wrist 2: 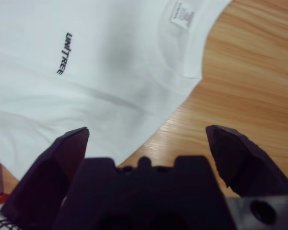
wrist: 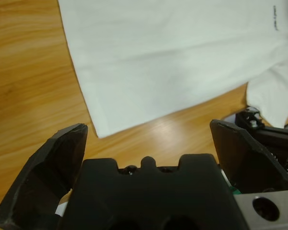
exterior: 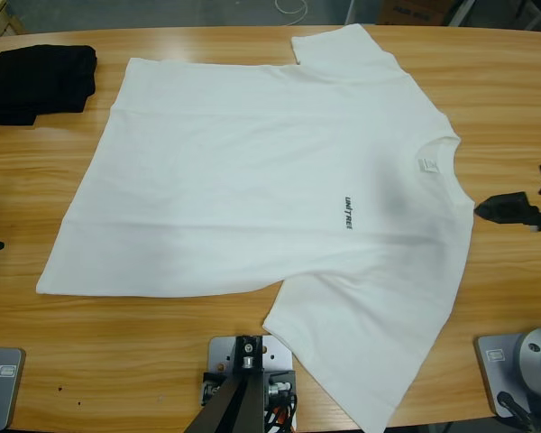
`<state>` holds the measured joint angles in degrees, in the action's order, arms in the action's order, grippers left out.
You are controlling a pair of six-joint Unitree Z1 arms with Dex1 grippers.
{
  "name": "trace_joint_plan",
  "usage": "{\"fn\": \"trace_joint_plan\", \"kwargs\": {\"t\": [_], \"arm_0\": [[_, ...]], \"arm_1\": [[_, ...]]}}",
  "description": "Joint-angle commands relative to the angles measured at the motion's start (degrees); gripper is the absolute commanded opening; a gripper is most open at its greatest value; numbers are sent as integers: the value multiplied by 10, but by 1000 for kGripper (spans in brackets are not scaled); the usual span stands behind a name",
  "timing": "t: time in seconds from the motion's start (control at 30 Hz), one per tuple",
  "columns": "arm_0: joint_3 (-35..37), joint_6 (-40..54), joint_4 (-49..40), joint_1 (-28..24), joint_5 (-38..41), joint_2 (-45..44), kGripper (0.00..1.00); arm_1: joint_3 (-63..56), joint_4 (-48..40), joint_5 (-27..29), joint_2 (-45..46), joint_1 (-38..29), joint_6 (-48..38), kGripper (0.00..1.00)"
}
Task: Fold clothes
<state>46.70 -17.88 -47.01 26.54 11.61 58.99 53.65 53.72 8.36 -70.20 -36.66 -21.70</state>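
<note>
From above, the white T-shirt [exterior: 252,189] lies flat across the wooden worktop [exterior: 117,361], its long axis running side to side, collar toward the right edge and hem toward the left, with a black folded garment [exterior: 36,81] apart at the upper left. In the left wrist view, the left hand [wrist: 149,132] is spread, empty, over bare wood near the shirt's hem corner. In the right wrist view, the right hand [wrist 2: 148,134] is likewise spread above the shirt's shoulder edge beside the collar.
</note>
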Motion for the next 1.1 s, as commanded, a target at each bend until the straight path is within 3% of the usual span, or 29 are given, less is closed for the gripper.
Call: {"fn": "trace_joint_plan", "kwargs": {"t": [0.03, 0.17, 0.27, 0.4, 0.67, 1.1], "arm_0": [[-63, -233, 25, 14, 46, -76, 1000], [-194, -340, 90, 14, 47, -165, 996], [-227, -378, 109, 14, 50, -195, 1000], [-235, -428, 119, 14, 1, -150, 1000], [-261, -481, 216, 14, -7, 1, 984], [-334, -561, 322, 37, -22, 28, 1000]], "arm_1": [[-25, 26, -9, 51, -30, -119, 1000], [-35, 14, -13, 37, -89, -162, 1000], [-42, 7, -15, 29, -101, -167, 1000], [-43, 0, -18, 20, -102, -167, 1000], [-52, -27, -24, 8, -103, -167, 1000], [-56, -34, -29, 5, -103, -167, 1000]]}}
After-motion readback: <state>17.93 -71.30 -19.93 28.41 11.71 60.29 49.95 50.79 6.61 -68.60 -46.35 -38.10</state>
